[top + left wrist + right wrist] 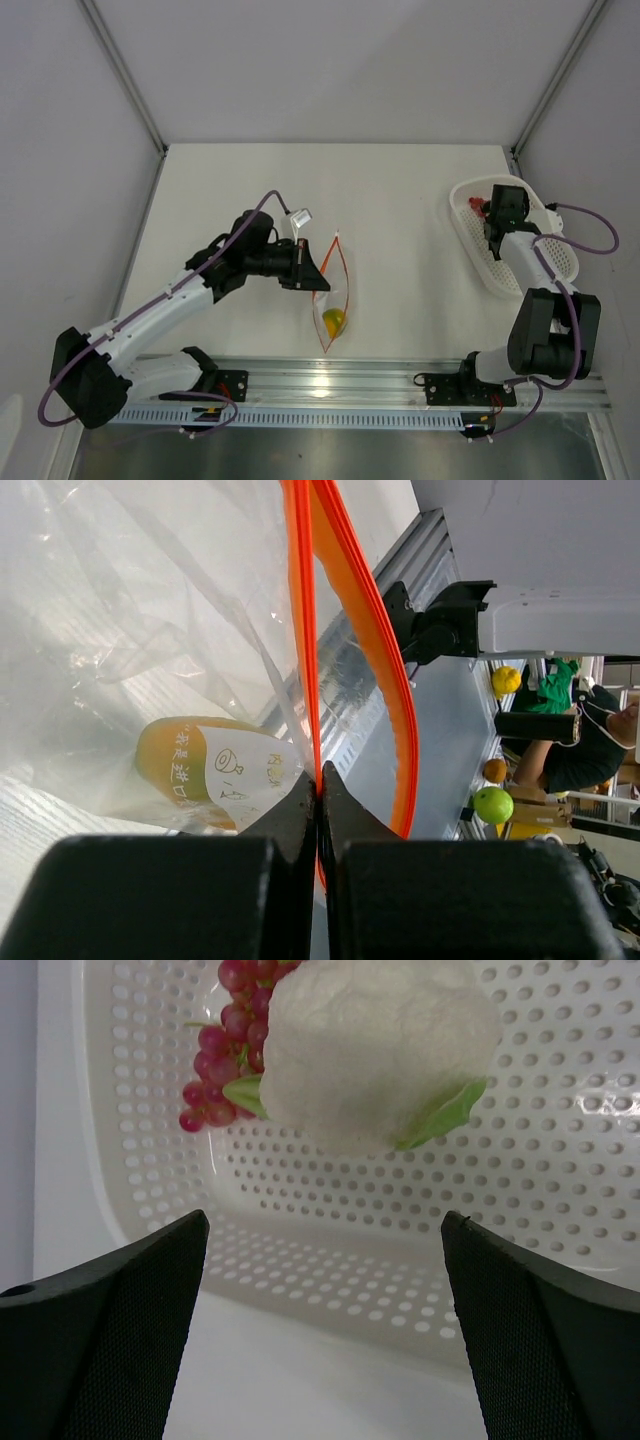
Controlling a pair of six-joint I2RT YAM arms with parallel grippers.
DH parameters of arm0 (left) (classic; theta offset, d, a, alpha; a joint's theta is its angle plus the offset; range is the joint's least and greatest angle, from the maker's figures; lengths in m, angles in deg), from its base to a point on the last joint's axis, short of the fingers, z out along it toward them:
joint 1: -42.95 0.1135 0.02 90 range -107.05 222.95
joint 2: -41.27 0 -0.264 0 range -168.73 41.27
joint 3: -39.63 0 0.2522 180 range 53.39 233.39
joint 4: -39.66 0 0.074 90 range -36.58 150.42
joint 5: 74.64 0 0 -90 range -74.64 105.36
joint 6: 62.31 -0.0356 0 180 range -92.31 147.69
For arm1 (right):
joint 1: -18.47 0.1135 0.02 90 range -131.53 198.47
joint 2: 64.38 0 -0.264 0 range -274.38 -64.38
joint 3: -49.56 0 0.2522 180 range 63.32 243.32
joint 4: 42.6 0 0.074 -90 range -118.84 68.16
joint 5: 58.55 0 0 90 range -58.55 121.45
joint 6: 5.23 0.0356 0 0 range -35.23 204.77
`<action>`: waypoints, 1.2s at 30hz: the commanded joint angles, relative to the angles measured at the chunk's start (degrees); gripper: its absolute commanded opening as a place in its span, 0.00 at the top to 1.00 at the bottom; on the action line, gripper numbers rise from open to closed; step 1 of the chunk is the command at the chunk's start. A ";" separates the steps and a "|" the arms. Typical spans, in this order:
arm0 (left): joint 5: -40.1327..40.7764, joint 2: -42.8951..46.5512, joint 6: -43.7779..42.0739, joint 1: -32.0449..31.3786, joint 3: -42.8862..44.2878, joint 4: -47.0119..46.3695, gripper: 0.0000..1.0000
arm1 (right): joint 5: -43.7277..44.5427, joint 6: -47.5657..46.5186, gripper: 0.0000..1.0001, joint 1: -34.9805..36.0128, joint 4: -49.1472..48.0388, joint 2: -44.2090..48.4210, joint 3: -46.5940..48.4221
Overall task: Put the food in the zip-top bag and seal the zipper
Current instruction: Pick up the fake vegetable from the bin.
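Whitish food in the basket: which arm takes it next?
Right, likely: the right hand is open, facing the whitish food in the basket. The left hand is shut on the zipper, holding the bag.

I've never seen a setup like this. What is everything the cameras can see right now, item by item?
Zip-top bag: one, clear and crinkly, mid-table.
Zipper: one, orange-red, along the bag's mouth, its two strips apart.
Fruit: one, yellow-orange, inside the bag.
Basket: one, white, perforated, at the table's right.
Grape bunch: one, dark red, in the basket.
Whitish piece: one, with green leaves at its edge, in the basket against the grapes.
Table: one, white.
Rail: one, silver, along the near edge.
Left pincer: black, shut on the zipper.
Right pincer: black, open, facing the basket's food.
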 commanded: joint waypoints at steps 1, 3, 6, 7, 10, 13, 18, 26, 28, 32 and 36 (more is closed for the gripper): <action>-0.38 -3.80 -1.37 -0.15 3.21 -3.29 0.99 | 5.28 1.03 0.01 -2.13 -5.17 -0.85 0.86; -0.55 -5.74 -1.81 -0.15 4.79 -2.68 0.99 | 5.37 0.58 0.01 -2.74 -6.49 -1.03 -0.37; -0.47 -8.38 -1.64 -0.15 5.59 -2.76 0.99 | 4.23 0.58 0.01 -4.76 -10.43 -1.73 -3.36; -0.47 -8.91 -1.29 -0.24 5.50 -3.11 0.99 | 2.23 -0.03 0.01 -5.55 -11.49 -2.26 -3.98; -0.90 -9.70 -0.23 -0.15 5.50 -5.13 0.99 | -4.71 -1.70 0.01 -10.47 -15.19 -5.23 -5.13; -2.13 -11.81 -0.23 -0.15 6.47 -4.78 1.00 | -13.69 -4.07 0.01 -15.13 -17.91 -7.35 -5.13; -2.31 -13.22 0.30 -0.15 6.91 -4.87 1.00 | -19.23 -9.08 0.01 -17.86 -22.72 -10.78 -5.39; -2.05 -12.96 0.47 -0.15 7.35 -4.26 1.00 | -24.42 -11.02 0.03 -18.39 -25.57 -15.27 -3.46; -1.96 -13.05 0.38 -0.24 7.26 -4.17 0.99 | -24.43 -11.28 0.07 -18.13 -26.00 -15.36 -3.45; -2.22 -13.48 0.38 -0.15 7.00 -4.69 1.00 | -21.97 -11.81 0.13 -17.17 -26.01 -14.66 -3.72; -2.84 -13.57 1.00 -0.15 6.56 -5.48 0.99 | -21.17 -12.60 0.18 -16.63 -26.36 -14.57 -3.90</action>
